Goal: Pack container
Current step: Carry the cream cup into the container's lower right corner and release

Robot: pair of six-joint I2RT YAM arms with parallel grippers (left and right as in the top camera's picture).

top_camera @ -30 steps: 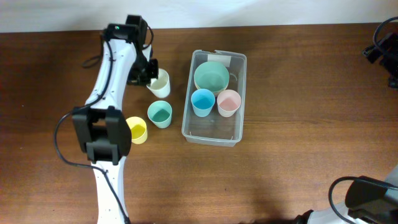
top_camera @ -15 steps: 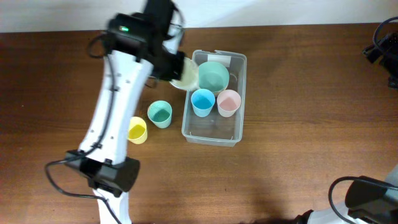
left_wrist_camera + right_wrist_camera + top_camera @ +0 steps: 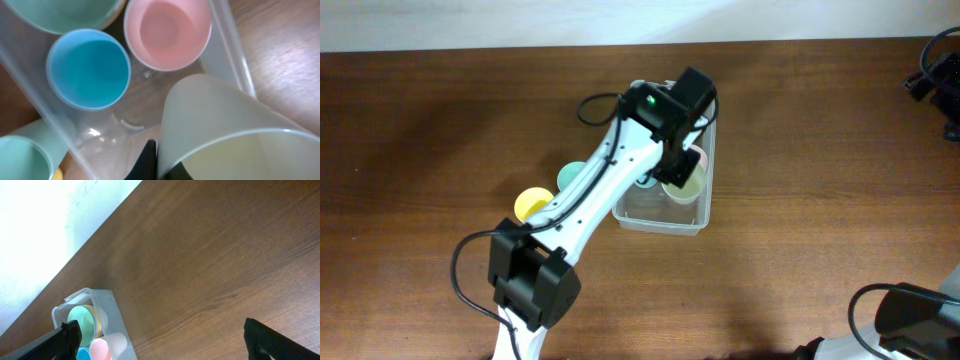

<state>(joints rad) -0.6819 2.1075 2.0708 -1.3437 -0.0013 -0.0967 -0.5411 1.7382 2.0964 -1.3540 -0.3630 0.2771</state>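
The container sits on the desk close to its far edge and about midway along it, its long sides running from the far edge toward the near one. The left arm reaches across it from the near left. The left pincer is clamped narrow on the wall of a cream cup, with one dark finger outside the wall and the other inside the mouth. The cream cup is over the near right part of the container, just beside a pink cup. Whether its base touches the container floor cannot be told.

Inside the container a blue cup stands next to the pink one, both upright, and a green bowl fills the far end beyond them. The near end of the container floor is bare.

Outside the container's left long wall, a mint cup stands on the desk, partly hidden under the arm, and a yellow cup stands just beyond it, toward the near left corner.

The right pincer hangs over bare wood with its jaws spread wide and nothing between them, well apart from the container.
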